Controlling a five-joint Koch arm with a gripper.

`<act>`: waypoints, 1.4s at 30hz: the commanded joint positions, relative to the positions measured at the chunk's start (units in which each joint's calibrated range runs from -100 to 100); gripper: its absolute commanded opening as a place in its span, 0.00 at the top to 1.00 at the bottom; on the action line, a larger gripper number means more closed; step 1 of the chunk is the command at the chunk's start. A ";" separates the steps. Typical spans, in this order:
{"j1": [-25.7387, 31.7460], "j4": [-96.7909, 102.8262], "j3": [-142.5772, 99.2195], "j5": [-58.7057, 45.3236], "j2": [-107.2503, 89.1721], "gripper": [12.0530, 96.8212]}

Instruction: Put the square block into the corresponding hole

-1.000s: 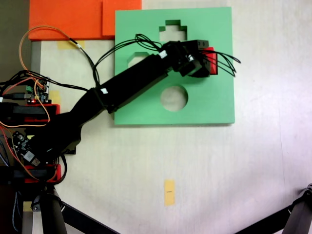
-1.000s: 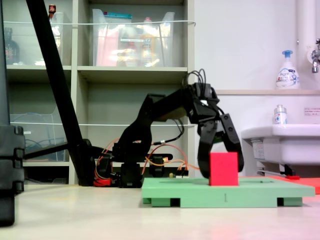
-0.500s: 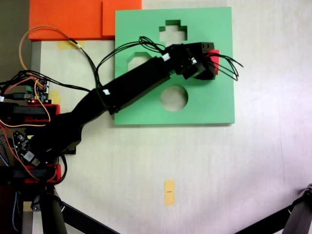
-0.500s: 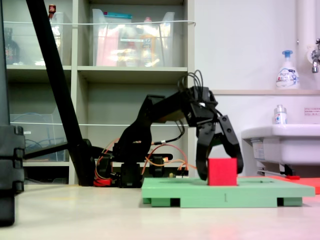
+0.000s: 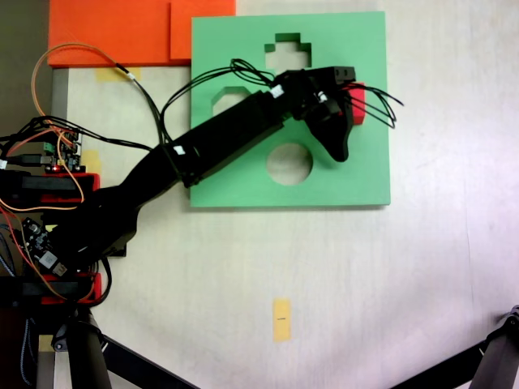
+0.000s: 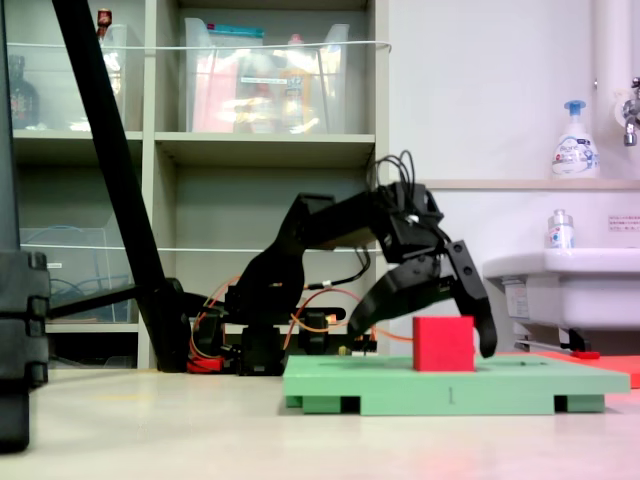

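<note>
The red square block (image 5: 358, 105) stands at the right middle of the green board (image 5: 365, 174). From the side, the square block (image 6: 443, 343) looks partly sunk into the board (image 6: 520, 385). The square hole is hidden under the block and the arm. My gripper (image 5: 345, 113) is open wide over the block. One finger (image 5: 340, 148) points toward the round cut-out and the other lies at the block's far side. In the side view the gripper (image 6: 427, 338) straddles the block, with both fingertips (image 6: 487, 345) apart from it.
The board also has a cross cut-out (image 5: 286, 50), an octagonal cut-out (image 5: 229, 96) partly under the arm, and a round one (image 5: 289, 162). Orange slabs (image 5: 113, 32) lie at the top left. A yellow tape mark (image 5: 280, 318) is on the table. Tripod legs (image 5: 499, 356) cross the lower corners.
The gripper has opened from around the block, one jaw swinging far out. The block has dropped lower into the board.
</note>
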 commanded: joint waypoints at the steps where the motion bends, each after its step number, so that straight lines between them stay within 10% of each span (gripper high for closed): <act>1: 0.44 -3.13 2.32 -0.20 -8.20 0.01; 11: -0.93 -17.29 2.22 -16.70 -51.36 0.02; 20: -10.35 -24.03 1.02 -44.20 -87.11 0.42; 26: -16.26 -23.83 -1.87 -51.58 -93.96 0.48; 42: -18.27 76.99 -126.30 -60.61 -141.86 0.57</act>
